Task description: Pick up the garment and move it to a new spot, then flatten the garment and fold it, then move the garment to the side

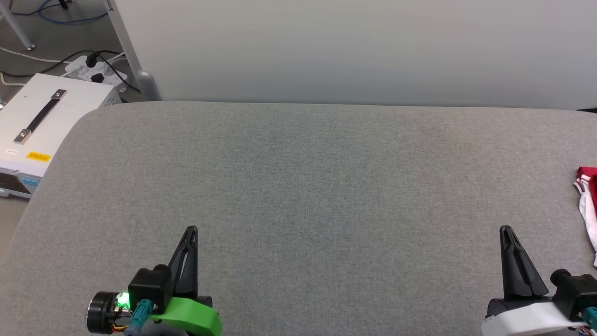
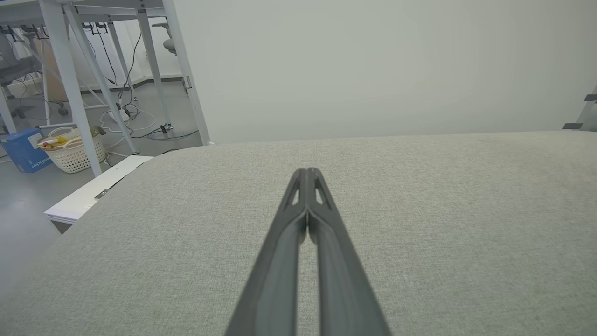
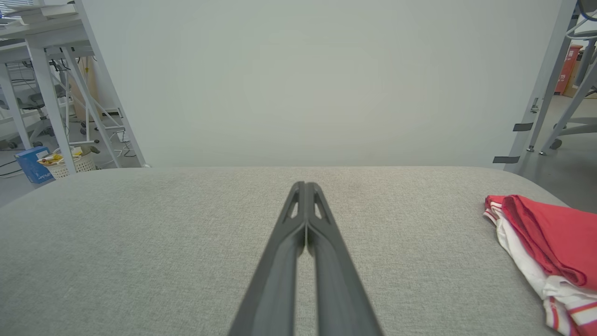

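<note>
Two pairs of long dark fingers, and each pair is pressed tight together toward the tips with nothing caught between them. The left gripper (image 1: 191,229) and the right gripper (image 1: 506,229) sit low at the near side, well apart, both pointing away across the grey cloth-covered table (image 1: 298,177). The stretch of tabletop between and ahead of them lies bare.

Off beyond the right gripper, well out to its right and a little ahead of its tips, the garment (image 3: 545,228) lies in a soft red-and-white heap near the table's right-hand edge, touched by neither gripper. Red cloth is doubled over on top, with white and a bit of striped trim underneath. It runs off the side of the right wrist view, so I can't tell whether it's a tidy fold or just a bundle.

From where I stand this fits two stages: a shirt waiting at the side to be fetched, or one folded and put aside with the arms back at rest. I can't say which. Either way, my guess is that anything done with it falls to the right arm, and cloth that close to the edge would slide off easily if dragged rather than lifted
</note>
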`<state>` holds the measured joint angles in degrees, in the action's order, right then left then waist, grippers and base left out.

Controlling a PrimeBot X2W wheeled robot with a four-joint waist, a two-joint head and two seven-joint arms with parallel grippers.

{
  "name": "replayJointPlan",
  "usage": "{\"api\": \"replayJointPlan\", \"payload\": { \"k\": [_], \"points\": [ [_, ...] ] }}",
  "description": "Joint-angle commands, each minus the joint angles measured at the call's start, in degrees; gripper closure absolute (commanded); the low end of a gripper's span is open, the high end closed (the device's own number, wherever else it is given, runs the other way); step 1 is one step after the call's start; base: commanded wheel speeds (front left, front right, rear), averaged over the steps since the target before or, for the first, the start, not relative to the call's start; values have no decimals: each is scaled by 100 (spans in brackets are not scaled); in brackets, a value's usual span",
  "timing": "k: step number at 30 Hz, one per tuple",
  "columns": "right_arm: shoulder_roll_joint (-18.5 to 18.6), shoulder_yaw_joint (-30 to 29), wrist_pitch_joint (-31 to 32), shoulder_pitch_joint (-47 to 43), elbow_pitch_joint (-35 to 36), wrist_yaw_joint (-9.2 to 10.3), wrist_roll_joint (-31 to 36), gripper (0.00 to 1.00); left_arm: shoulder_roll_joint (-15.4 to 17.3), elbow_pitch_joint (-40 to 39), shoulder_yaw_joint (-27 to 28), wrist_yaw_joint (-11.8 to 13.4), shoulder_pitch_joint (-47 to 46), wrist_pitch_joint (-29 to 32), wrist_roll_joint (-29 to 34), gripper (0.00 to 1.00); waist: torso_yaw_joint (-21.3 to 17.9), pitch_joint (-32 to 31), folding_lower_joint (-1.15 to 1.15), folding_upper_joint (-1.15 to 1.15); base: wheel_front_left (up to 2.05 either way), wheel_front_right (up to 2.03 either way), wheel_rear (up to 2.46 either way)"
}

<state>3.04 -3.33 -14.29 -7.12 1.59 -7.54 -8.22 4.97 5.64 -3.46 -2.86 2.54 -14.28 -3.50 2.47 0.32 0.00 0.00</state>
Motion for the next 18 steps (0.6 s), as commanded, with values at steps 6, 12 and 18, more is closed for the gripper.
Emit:
{"api": "replayJointPlan", "payload": {
  "k": [6, 12, 18],
  "points": [
    [-1, 28, 87, 61, -14, 0, 71, 100, -18, -43, 26, 25, -22, 96, 31, 100, -13, -1, 0, 0, 0, 0, 0],
    [-2, 44, 159, 96, -22, 1, 111, 100, -28, -71, 43, 39, -35, 168, 48, 100, -26, -3, 0, 0, 0, 0, 0],
    [-3, 60, 225, 128, -29, 1, 148, 100, -38, -97, 59, 52, -46, 234, 64, 100, -37, -4, 0, 0, 0, 0, 0]
  ]
}}
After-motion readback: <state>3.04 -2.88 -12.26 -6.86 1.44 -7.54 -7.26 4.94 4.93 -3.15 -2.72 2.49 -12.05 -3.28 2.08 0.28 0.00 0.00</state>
